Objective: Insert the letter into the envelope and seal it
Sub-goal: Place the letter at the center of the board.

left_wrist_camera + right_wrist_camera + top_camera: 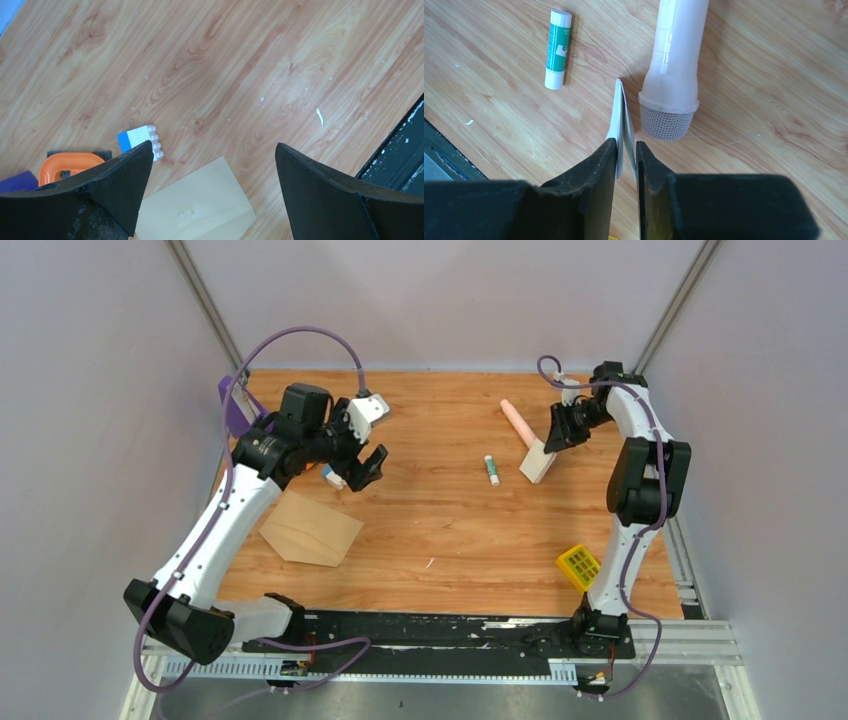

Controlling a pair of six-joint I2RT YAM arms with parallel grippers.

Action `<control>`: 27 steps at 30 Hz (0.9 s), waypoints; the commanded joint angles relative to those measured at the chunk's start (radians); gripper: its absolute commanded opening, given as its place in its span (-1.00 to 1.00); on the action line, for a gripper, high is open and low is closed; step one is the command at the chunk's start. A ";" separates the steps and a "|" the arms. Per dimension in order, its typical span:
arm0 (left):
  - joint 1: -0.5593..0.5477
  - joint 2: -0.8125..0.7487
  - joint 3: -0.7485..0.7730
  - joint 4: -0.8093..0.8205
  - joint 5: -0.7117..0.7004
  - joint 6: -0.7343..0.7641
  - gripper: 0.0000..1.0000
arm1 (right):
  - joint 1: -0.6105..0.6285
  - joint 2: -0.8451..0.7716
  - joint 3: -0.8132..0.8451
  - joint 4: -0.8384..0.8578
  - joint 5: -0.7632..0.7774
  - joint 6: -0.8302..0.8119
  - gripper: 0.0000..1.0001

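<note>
Envelope (310,530) is lying flat on the table (440,530), flap pointing out to the side, just below and on the base side of the left gripper (372,440), nothing touching it. That gripper's jaws are spread wide with nothing in them, hanging above the wood; from the left wrist view the envelope's corner sits under the gap, closer to the left finger (127,180). A small blue and white block (142,140) is right by that same fingertip, and something orange (70,165) peeks out behind it. Moving across, a glue stick (492,470) lies on the table off to the left of the right gripper (555,430). Those jaws are nearly together with the letter (537,462) nipped between them. It's folded, stood on edge and tilted, sticking out past the fingertips toward the table. A pale mic (518,422) lies just beside the letter on the right-finger side, mesh head close to the jaws.
</note>
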 commanded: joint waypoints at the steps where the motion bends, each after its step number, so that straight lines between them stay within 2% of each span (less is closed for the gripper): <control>1: 0.006 -0.034 -0.003 0.031 0.011 -0.011 1.00 | 0.001 -0.028 0.020 0.022 0.032 0.005 -0.48; 19: 0.006 -0.043 -0.006 0.032 0.012 -0.009 1.00 | 0.001 -0.143 0.020 0.105 0.133 0.020 0.21; 23: 0.006 -0.045 -0.004 0.028 0.002 -0.003 1.00 | 0.001 -0.194 0.026 0.115 0.126 0.035 0.21; 27: 0.006 -0.049 0.003 0.006 -0.043 0.025 1.00 | 0.010 -0.281 0.006 0.120 0.052 0.066 0.21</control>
